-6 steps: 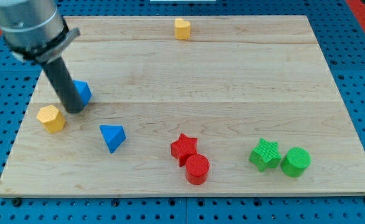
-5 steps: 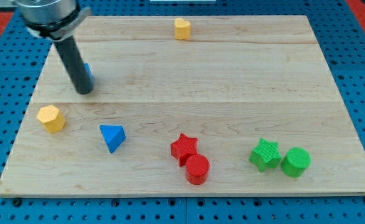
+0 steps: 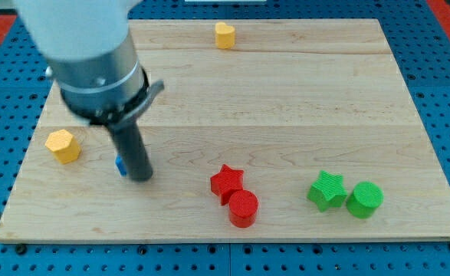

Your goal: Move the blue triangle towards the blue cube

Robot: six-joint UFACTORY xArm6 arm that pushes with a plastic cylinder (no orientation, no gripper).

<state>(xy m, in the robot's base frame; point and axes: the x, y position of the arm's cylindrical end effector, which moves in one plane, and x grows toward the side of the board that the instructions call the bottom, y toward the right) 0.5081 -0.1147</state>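
Note:
My rod comes down from the view's upper left, and my tip (image 3: 141, 178) rests on the wooden board (image 3: 286, 100) at the lower left. Only a thin blue sliver of the blue triangle (image 3: 120, 164) shows at the rod's left edge; the rest is hidden behind the rod. My tip stands right against it or just in front of it. The blue cube is not visible; the arm's wide body covers the upper left of the board where it was.
A yellow block (image 3: 63, 146) lies left of the rod. A yellow heart (image 3: 225, 34) sits at the top edge. A red star (image 3: 227, 182) and red cylinder (image 3: 243, 208) sit at bottom centre. A green star (image 3: 326, 189) and green cylinder (image 3: 364, 199) are at bottom right.
The rod has moved from beside the blue cube down and right to the blue triangle. The arm now hides the cube and most of the triangle.

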